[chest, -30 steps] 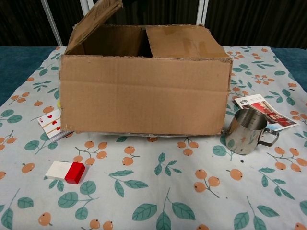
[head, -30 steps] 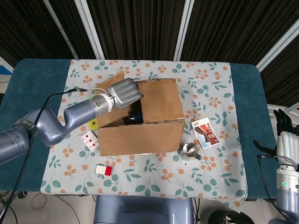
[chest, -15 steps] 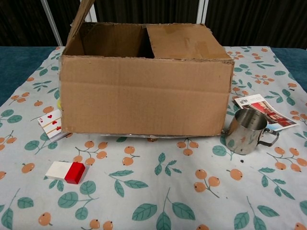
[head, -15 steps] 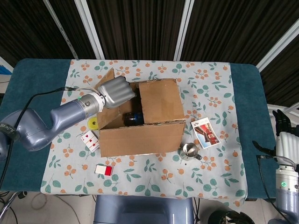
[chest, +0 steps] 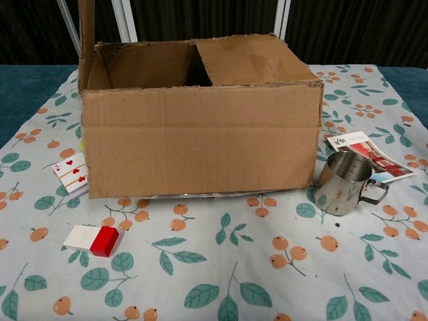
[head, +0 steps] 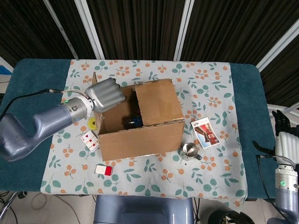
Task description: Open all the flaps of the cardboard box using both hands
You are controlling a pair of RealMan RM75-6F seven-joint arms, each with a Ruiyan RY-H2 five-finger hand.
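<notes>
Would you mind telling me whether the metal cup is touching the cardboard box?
Apart. In the chest view, a strip of tablecloth shows between the metal cup and the cardboard box.

Steel cup (chest: 344, 182), booklet (chest: 370, 155), playing cards (chest: 72, 174), red-white block (chest: 91, 239), floral tablecloth (chest: 221, 267)

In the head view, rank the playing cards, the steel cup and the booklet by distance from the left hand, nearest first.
From the left hand:
1. Playing cards, just below it, left of the cardboard box.
2. Steel cup, past the box's front right corner.
3. Booklet, right of the box, slightly beyond the cup.
</notes>
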